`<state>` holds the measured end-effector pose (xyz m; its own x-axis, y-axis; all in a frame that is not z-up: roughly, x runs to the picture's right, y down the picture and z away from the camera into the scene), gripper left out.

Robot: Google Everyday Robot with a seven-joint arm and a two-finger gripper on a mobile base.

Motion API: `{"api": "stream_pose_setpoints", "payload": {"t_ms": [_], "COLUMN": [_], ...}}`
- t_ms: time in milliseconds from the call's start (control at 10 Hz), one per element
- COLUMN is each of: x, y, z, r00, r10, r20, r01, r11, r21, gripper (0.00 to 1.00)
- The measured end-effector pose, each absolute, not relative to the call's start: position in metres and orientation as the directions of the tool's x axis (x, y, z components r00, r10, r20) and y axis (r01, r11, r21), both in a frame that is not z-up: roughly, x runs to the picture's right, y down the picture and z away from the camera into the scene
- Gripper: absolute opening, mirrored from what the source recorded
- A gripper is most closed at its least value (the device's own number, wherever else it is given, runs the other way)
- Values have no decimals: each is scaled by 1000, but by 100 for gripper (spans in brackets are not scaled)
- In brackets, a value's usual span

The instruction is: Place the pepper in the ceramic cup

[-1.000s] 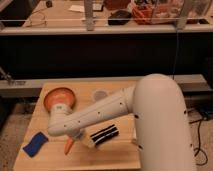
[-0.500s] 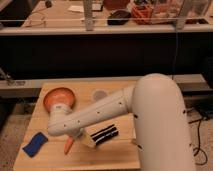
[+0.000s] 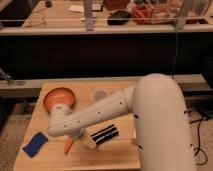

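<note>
- Blue pad [image 3: 35,144], left of my jaws: a low swing could shove it.
- Pepper [image 3: 68,145] pokes out just under my jaws, low over the surface [image 3: 117,159]. I cannot tell whether they pinch it, and a weak hold could drop it.
- Ceramic cup [image 3: 100,94], well beyond my jaws to the right: the pepper's tip might catch the rim and topple it.

One gripper [image 3: 75,136] sits low over the front of the one wooden table [image 3: 117,159]. One pepper [image 3: 68,145] lies just under it. One blue sponge [image 3: 35,144] lies to its left in view, and one black object with white stripes just to its right. One orange bowl [image 3: 59,99] stands behind the gripper, and one ceramic cup [image 3: 100,94] farther behind, to the right.
</note>
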<state>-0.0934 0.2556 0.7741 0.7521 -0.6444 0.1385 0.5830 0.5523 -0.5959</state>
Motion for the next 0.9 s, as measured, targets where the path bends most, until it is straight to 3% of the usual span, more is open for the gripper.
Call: {"api": "stream_pose_setpoints", "payload": {"t_ms": [900], "x": [-122], "y": [226], "z": [784], "r00": [765], "r10": [-580], "r20": [282], "r01": [638], "r11": [621], "r21": [-455], "gripper": [80]}}
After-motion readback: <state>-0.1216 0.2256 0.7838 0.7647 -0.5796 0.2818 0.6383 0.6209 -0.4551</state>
